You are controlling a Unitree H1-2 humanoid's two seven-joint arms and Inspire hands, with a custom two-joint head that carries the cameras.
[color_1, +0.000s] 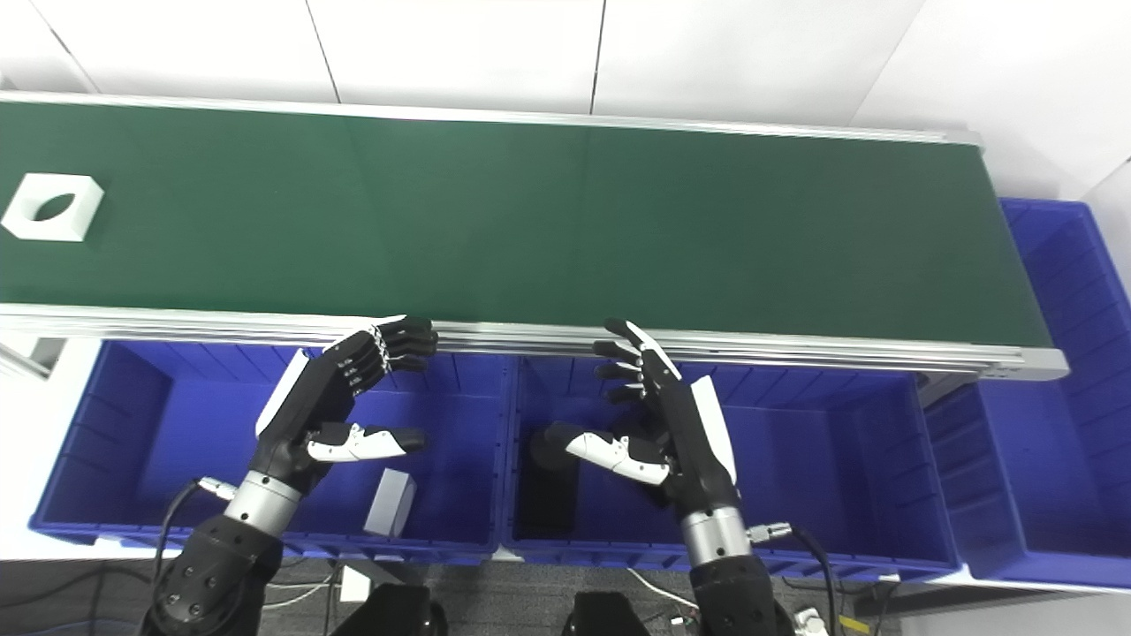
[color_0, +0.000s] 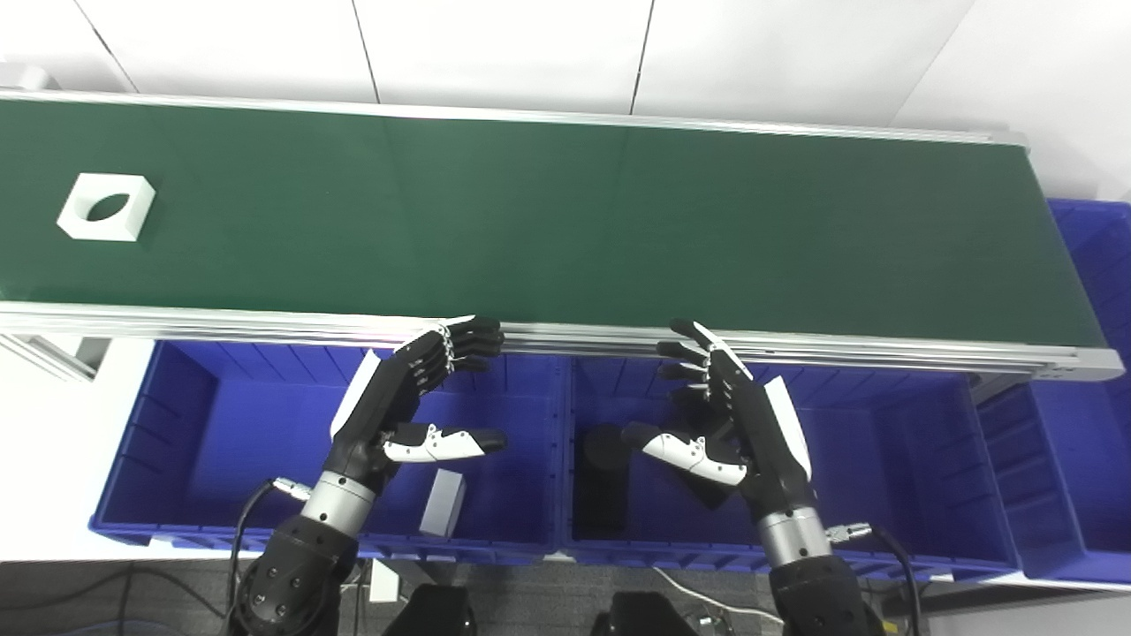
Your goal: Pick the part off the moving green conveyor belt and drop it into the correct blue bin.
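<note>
A white square part with a round hole lies on the green conveyor belt at its far left; it also shows in the right eye view. My left hand hovers open and empty over the left blue bin, just below the belt's near rail. My right hand hovers open and empty over the middle blue bin. Both hands are far to the right of the part.
A white block lies in the left bin. A black cylinder stands in the middle bin. A third blue bin sits at the belt's right end. An aluminium rail borders the belt's near side.
</note>
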